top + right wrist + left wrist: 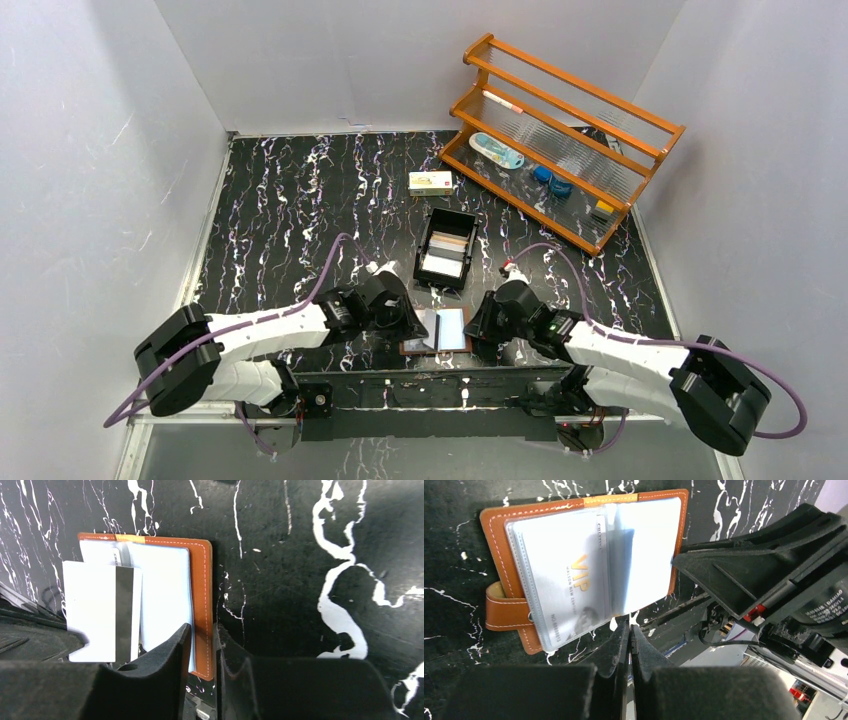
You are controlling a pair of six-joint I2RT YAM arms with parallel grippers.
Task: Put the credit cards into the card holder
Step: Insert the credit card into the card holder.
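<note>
From above, we see the card holder lying open down front. Left wrist: the left gripper is pinched shut at the holder's near edge, and the VIP card is pocketed. Right wrist: the right gripper narrowly straddles the cover, but we can't tell if it bites. We'd pin the cover first, then slide the striped card in square.

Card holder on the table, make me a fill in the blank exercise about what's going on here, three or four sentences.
The card holder lies ___ on the table. The card showing inside it bears the gold word ___. More credit cards sit in the black ___ beyond it. The left gripper has its jaws ___.
Missing words: open; VIP; tray; shut.
</note>
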